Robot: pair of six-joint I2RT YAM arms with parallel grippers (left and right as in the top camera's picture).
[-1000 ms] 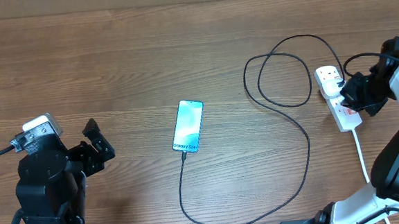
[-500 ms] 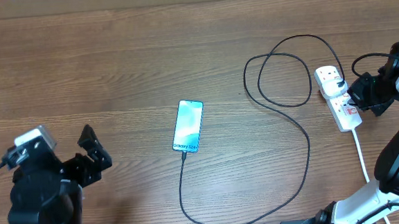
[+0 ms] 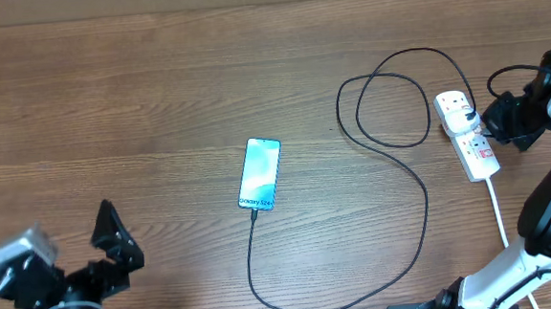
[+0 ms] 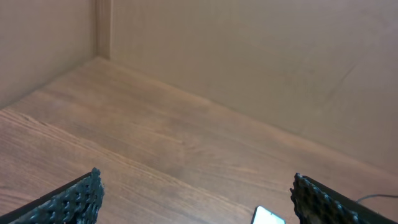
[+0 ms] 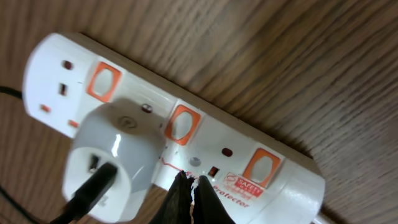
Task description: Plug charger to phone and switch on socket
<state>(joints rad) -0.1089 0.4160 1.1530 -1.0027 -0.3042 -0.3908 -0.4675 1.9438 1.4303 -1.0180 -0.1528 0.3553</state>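
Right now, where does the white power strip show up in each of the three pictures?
Overhead: the socket lies at the far right, about mid-height.
Left wrist: not in it.
Right wrist: it fills the frame, slanting from upper left to lower right.
Shared landmark: the charger's white adapter, plugged into the socket.

The socket point(image 5: 217, 134) carries red print near one end: "SAFETY" in a small frame, with "Protector" in slanted letters just beneath it. The phone point(image 3: 260, 175) shows a line of dark lettering low on its lit screen, too small to read.
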